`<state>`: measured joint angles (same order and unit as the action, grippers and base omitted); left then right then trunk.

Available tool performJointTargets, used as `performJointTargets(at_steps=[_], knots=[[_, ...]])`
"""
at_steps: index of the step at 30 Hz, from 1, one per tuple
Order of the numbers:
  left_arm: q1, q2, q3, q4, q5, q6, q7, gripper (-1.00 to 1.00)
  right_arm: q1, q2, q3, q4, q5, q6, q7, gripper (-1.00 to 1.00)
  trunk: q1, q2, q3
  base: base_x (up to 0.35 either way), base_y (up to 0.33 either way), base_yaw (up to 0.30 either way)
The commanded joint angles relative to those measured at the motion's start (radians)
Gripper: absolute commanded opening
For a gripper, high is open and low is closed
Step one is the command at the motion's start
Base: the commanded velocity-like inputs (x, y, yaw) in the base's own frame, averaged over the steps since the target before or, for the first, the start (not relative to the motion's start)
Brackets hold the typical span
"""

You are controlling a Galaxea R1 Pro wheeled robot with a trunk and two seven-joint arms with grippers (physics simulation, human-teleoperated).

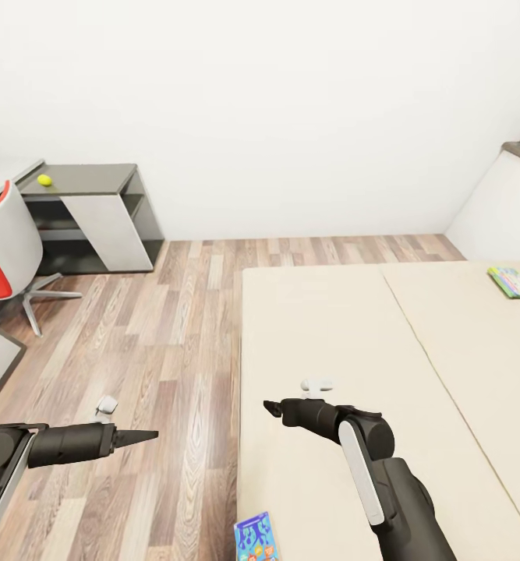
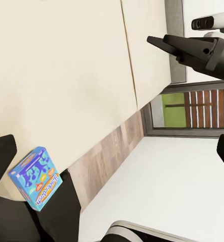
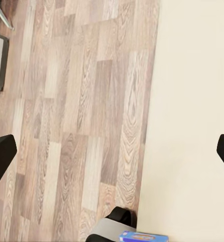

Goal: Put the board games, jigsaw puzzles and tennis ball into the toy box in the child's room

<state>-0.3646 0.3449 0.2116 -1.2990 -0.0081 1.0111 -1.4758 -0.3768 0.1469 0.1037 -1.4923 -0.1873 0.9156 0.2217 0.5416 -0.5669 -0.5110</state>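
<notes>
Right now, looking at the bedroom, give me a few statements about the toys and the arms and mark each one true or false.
1. A blue game box lies on the bed near its edge. True.
2. The tennis ball is on the floor. False: it sits on the grey desk by the wall.
3. The right gripper holds the blue box. False: it hangs empty over the bed, and the box lies apart from it.
4. A green game box lies at the bed's far right. True.
5. The left gripper is over the wooden floor. True.
</notes>
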Motion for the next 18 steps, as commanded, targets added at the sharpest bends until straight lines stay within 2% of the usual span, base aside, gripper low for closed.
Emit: performJointTargets(at_steps=[1,18], knots=[[0.0,0.0,0.0,0.0,-0.001,0.011,-0.004,1.0,-0.001,0.0,-0.001,-0.001,0.0,0.005,0.002,1.0,0.0,-0.001,0.001,0.0,0.0,0.0],[0.0,0.0,0.0,0.0,-0.001,0.011,-0.004,1.0,-0.001,0.0,-0.001,0.0,0.0,0.005,0.002,1.0,0.0,-0.001,0.028,0.0,0.0,0.0]])
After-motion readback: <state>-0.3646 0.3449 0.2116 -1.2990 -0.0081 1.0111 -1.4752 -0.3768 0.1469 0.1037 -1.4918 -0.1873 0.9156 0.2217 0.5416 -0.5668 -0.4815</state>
